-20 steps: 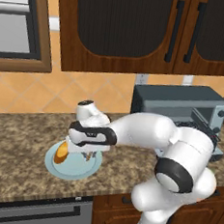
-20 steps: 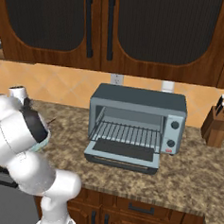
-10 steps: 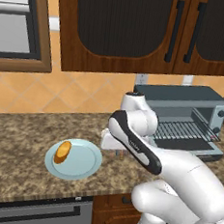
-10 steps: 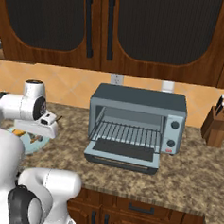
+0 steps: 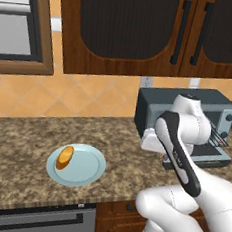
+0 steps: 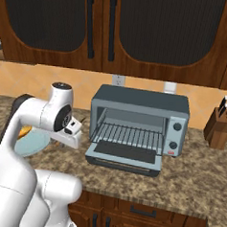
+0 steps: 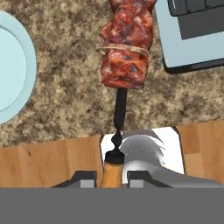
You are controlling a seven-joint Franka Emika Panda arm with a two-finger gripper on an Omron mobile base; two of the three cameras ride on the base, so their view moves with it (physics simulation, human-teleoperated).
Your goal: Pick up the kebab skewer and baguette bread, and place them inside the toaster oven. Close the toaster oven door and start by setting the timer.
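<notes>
Kebab skewer [image 7: 126, 48] pinched at its stick end by my fingers [image 7: 133, 176], meat fwd toward open toaster oven [image 6: 139, 124] upper right; baguette bread [image 5: 65, 157] waits on plate [image 5: 90, 167].

Brightness: even and moderate in all three views, flat rendered light.
Light source: no lamp visible; light seems to fall from above and in front.
Shadows: soft and faint; a dim patch under the open oven door [image 6: 124, 158] on the worktop [image 6: 192, 178]; the oven [image 6: 140, 118] interior is darker.
Glare: a mild sheen on the white arm [image 5: 178, 144]; the cabinet panels [image 5: 128, 23] stay dull and dark.
Sharpness: base views slightly soft and pixelated; the hand view is crisper on the skewer [image 7: 126, 48].
Distortion: no edge bending noticeable.
</notes>
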